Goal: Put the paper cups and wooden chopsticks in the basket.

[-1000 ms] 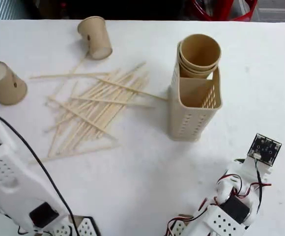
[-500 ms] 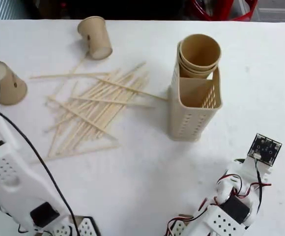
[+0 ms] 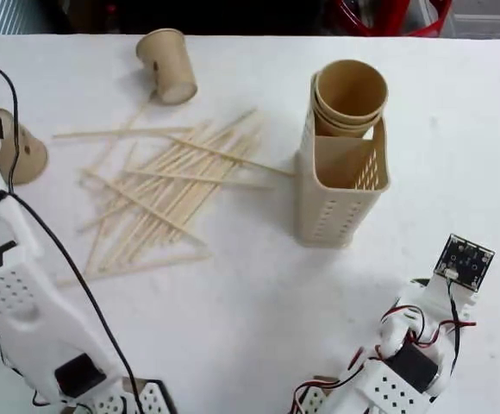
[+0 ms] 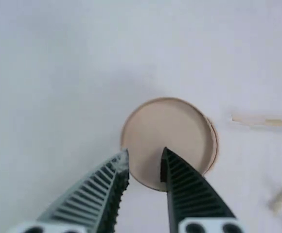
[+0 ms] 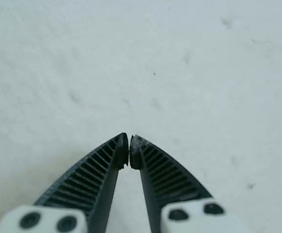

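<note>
Left wrist view: left gripper (image 4: 145,156) narrowly parted, tips over upturned paper cup (image 4: 172,127).

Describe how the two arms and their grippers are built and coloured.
Both arms have white perforated shells: left arm, right arm. A black cable runs along the left; red and black wires and a black circuit board sit on the right. Fingers are dark, ribbed, tapered.

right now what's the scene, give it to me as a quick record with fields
basket: upright, on the table
stacked cups: in the basket's far compartment
side-lying cup: near the table's far edge
base-up cup: under the left tool
chopsticks: loose pile on the table beside the basket
left tool: open, above the base-up cup
right tool: shut, over bare table
</note>
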